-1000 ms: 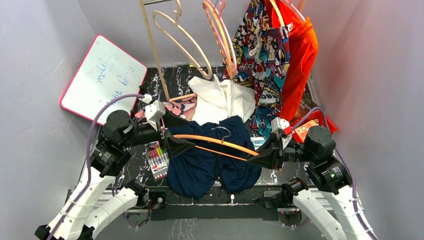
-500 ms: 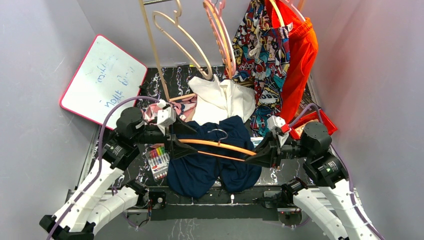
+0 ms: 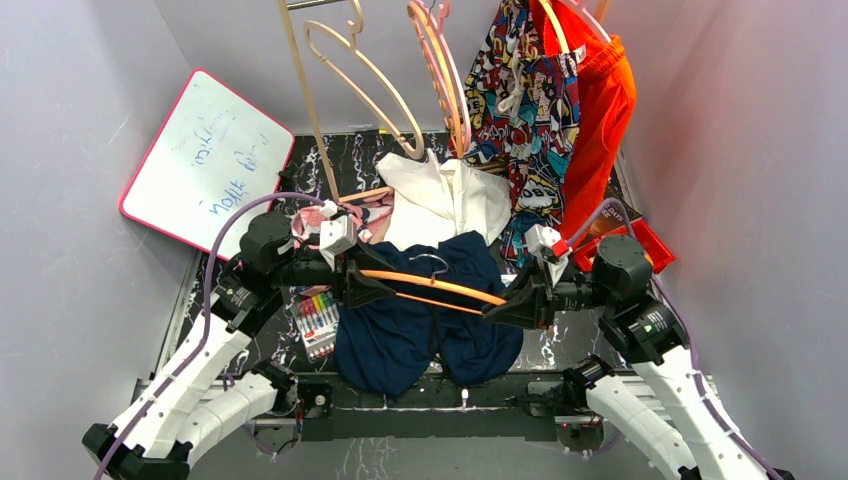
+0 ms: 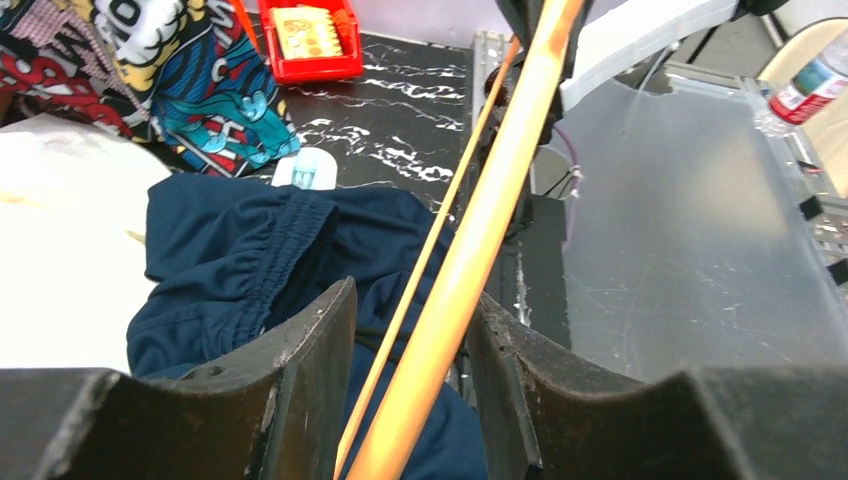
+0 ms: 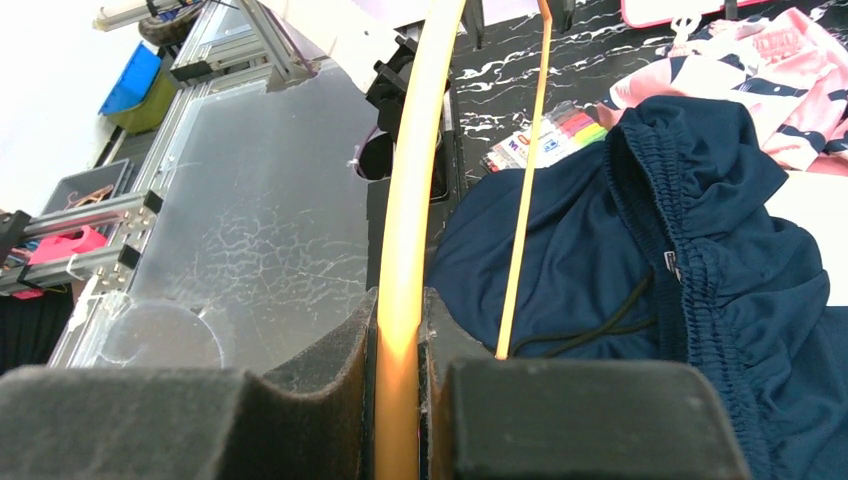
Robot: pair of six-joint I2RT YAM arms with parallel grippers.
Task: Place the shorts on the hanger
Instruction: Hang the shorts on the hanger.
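The navy shorts (image 3: 400,340) lie crumpled on the black table between the arms, elastic waistband and dark drawstring showing (image 5: 600,260) (image 4: 240,260). The orange-tan hanger (image 3: 430,283) hangs level above them, its hook pointing toward the back. My right gripper (image 3: 497,308) is shut on the thick bar at the hanger's right end (image 5: 415,150), both fingers of the right gripper (image 5: 402,300) pressed against it. My left gripper (image 3: 372,287) straddles the left end: the hanger's bars (image 4: 480,220) run between the jaws of the left gripper (image 4: 412,295), with a gap on one side.
A pack of markers (image 3: 316,322) lies left of the shorts. Behind them sit a white garment (image 3: 445,200) and a red box (image 3: 620,250). Pale hangers (image 3: 350,70), a pink hanger (image 3: 445,60), comic-print shorts (image 3: 520,100) and orange shorts (image 3: 600,110) hang at the back. A whiteboard (image 3: 205,160) leans left.
My left arm has slid right onto the hanger's left end and its jaws have narrowed around the bars. The right arm has carried the hanger slightly left and back.
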